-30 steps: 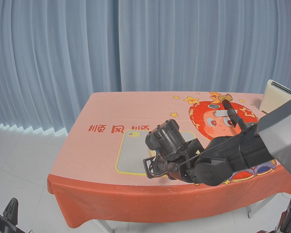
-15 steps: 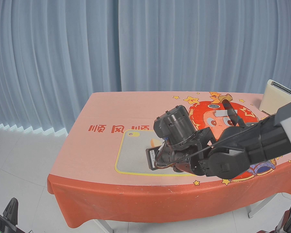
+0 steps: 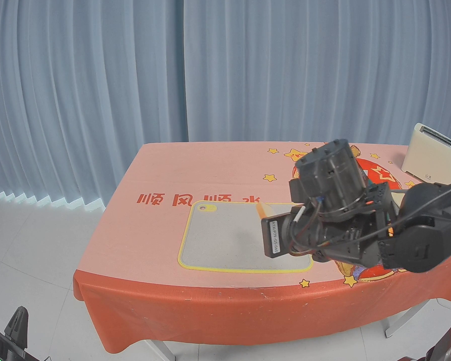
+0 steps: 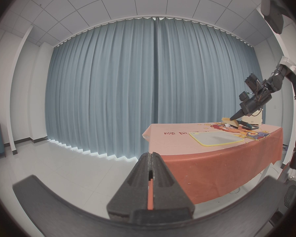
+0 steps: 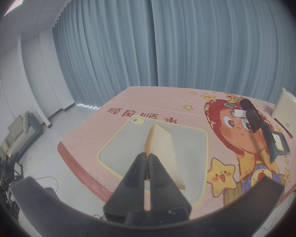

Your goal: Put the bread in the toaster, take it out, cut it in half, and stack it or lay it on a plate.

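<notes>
Your right claw (image 5: 147, 157) is pinched shut on one end of the bread (image 5: 164, 152). It holds the slice on edge in the air, above the right part of the cutting board (image 3: 220, 236). The board lies flat near the front edge of the worktop (image 3: 160, 176), about midway along it.

The slice is whole, pale with a tan crust. You cannot tell from its colour whether it has been through the toaster (image 3: 431, 154), which stands at the far right corner, well apart from the claw. The bread is still above the board, so I cannot say which way it is bound.

The cut is clearly not yet made. The knife (image 5: 258, 122) lies on the worktop between the board and the toaster, with nothing gripping it.

Your left claw (image 4: 150, 158) is closed on nothing, low and well off the worktop's left end.

So the work is at an early to middle stage. Halving and plating remain in any case, and perhaps the toasting too.
</notes>
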You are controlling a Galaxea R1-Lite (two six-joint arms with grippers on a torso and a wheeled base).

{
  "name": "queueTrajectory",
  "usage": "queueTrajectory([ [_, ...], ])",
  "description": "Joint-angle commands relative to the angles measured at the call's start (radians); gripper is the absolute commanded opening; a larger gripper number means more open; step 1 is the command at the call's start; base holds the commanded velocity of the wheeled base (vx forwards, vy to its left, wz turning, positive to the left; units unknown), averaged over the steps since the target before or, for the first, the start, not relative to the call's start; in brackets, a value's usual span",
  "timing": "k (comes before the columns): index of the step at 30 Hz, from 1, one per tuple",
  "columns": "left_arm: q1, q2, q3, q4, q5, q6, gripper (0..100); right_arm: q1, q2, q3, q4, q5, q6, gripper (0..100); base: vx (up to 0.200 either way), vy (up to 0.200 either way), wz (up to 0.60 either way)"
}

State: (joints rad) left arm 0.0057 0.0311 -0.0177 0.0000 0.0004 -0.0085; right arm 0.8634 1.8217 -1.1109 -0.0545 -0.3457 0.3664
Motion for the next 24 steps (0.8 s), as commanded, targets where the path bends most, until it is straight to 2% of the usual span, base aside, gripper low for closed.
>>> queueTrajectory([
  [1, 0.000, 0.001, 0.018, 0.000, 0.001, -0.001, 0, -0.004, -0.145, 0.112, -0.002, 0.005, 0.002, 0, 0.000, 0.000, 0.00],
  [5, 0.000, 0.001, 0.018, 0.000, 0.000, -0.001, 0, -0.018, -0.200, 0.169, -0.002, 0.008, 0.005, 0, 0.000, 0.000, 0.00],
  [9, 0.000, 0.000, 0.018, 0.000, 0.001, -0.001, 0, -0.023, -0.223, 0.215, -0.002, 0.040, 0.034, 0, 0.000, 0.000, 0.00],
  [15, 0.000, 0.000, 0.018, 0.000, 0.003, -0.001, 0, -0.046, -0.312, 0.266, -0.002, 0.060, 0.057, 0, 0.000, 0.000, 0.00],
  [17, 0.000, 0.001, 0.018, -0.002, 0.003, -0.001, 0, -0.046, -0.335, 0.276, -0.001, 0.083, 0.054, 0, 0.000, -0.200, 0.00],
  [24, 0.000, 0.001, 0.018, 0.000, 0.003, -0.001, 0, -0.047, -0.378, 0.338, -0.002, 0.085, 0.054, 0, 0.000, -0.200, 0.00],
])
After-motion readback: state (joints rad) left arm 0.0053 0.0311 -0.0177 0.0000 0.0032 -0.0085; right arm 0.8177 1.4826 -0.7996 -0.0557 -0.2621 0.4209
